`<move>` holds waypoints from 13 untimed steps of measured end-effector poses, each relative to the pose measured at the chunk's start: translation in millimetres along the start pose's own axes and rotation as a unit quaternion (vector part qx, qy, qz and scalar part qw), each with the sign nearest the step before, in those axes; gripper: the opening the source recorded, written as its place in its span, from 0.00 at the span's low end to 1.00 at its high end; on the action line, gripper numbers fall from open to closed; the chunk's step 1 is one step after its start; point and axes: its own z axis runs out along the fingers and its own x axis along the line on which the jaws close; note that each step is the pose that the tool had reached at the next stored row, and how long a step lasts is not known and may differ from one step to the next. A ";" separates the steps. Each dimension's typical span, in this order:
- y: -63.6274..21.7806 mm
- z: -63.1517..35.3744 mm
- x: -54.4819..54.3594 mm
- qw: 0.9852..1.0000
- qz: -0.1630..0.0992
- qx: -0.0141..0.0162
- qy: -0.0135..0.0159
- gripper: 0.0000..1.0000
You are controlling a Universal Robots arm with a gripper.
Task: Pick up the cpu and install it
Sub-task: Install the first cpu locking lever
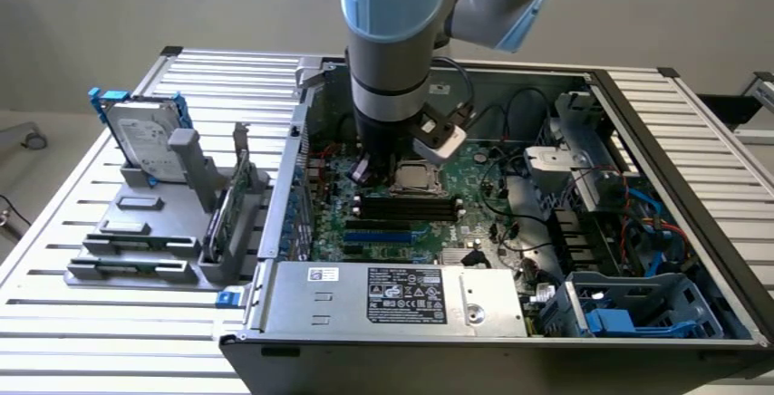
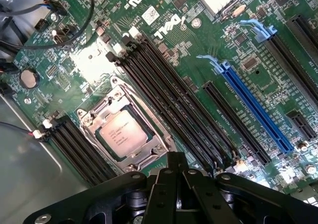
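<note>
The cpu, a small flat square chip with a silver-grey metal top (image 2: 122, 133) (image 1: 415, 176), lies flat and level inside the square metal socket frame (image 2: 92, 115) on the green motherboard (image 2: 208, 50). Faint printed lettering marks its top. The frame surrounds it on all four sides, and black memory slots (image 2: 169, 100) run alongside the socket. It sits near the board's middle.

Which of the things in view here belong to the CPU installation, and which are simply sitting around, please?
Part of the job:
- cpu, lying in the socket on the motherboard
- gripper, just above the board beside the socket

Just lying about:
- hard drive upright in its grey stand outside the case
- blue expansion slot
- power supply
</note>
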 end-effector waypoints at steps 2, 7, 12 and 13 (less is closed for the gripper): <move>-1.0 2.5 0.2 1.000 0.000 -0.001 0.001 0.11; -2.9 8.4 -0.3 1.000 -0.001 -0.005 0.005 0.11; -5.8 11.8 -3.4 1.000 0.000 -0.011 0.009 0.11; -6.7 12.1 -4.1 1.000 0.001 -0.012 0.010 0.11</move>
